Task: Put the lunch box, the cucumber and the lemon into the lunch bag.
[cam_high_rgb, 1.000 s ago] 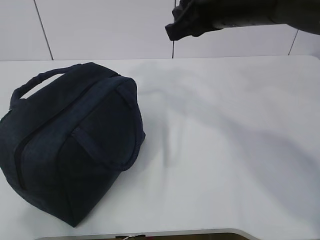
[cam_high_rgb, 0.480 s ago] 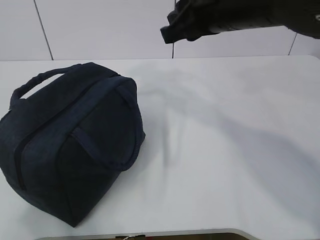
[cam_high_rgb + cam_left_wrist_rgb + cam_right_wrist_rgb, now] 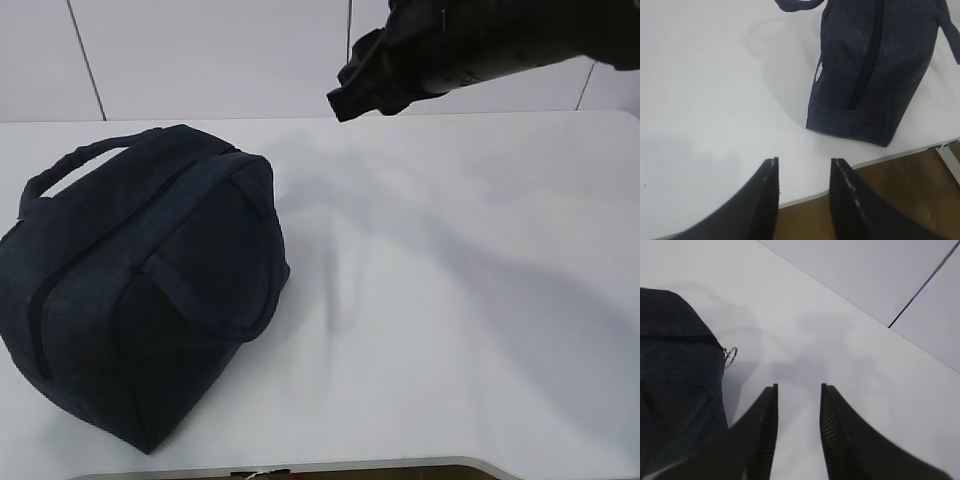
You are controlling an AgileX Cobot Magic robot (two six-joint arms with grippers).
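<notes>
Lunch bag: one, dark navy [image 3: 140, 300], also seen in the left wrist view [image 3: 870, 75] and the right wrist view [image 3: 675, 385]
Strap handles on the bag: two, one at the far top [image 3: 75, 165], one across the near side [image 3: 215, 300]
Zipper ring pull: one, metal [image 3: 730, 356]
Table: one, white [image 3: 460, 300]
Grippers in view: two, left [image 3: 804, 162] and right [image 3: 798, 387]
Fingers per gripper: two

The lunch bag [image 3: 140, 290], boxy and dark navy, sits on the left of the white table [image 3: 450, 300] with its zipper [image 3: 865, 60] shut, a metal ring pull [image 3: 730, 356] at one end, strap handles [image 3: 70, 170] arching over the top.
</notes>
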